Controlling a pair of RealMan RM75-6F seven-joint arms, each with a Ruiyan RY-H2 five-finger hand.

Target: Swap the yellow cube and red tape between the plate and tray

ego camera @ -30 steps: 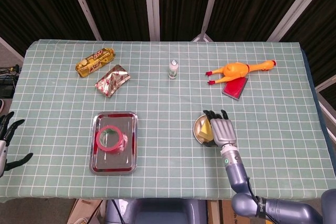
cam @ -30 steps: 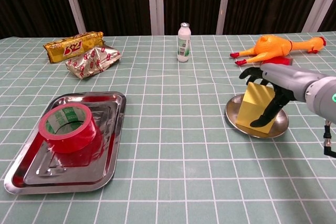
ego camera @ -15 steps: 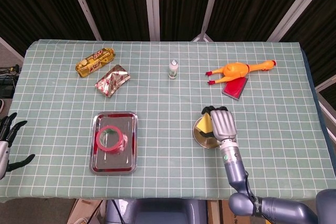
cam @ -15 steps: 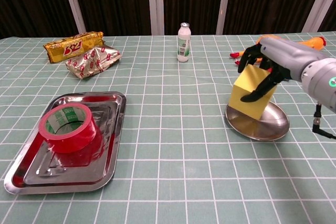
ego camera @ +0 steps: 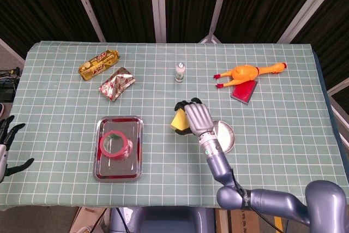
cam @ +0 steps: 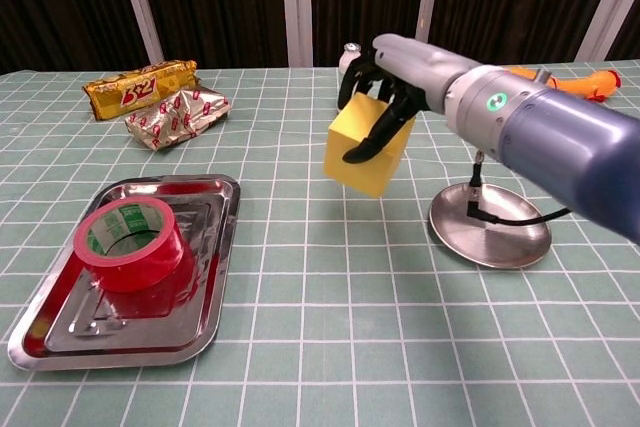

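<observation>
My right hand (ego camera: 196,118) (cam: 395,77) grips the yellow cube (ego camera: 178,121) (cam: 367,145) from above and holds it in the air, left of the round metal plate (ego camera: 225,137) (cam: 492,230), which has nothing on it. The red tape roll (ego camera: 115,144) (cam: 132,241) lies in the rectangular metal tray (ego camera: 118,168) (cam: 60,332) at the front left. My left hand (ego camera: 6,145) hangs off the table's left edge with fingers spread, holding nothing.
At the back lie a gold snack bar (ego camera: 98,64), a crumpled foil wrapper (ego camera: 116,84), a small white bottle (ego camera: 179,71), and a rubber chicken (ego camera: 248,72) over a red card (ego camera: 244,90). Green checked cloth lies between tray and plate.
My right hand has lifted the yellow cube off the plate and carried it leftward, toward the tray. The plate now stands bare. The left hand has barely moved.
</observation>
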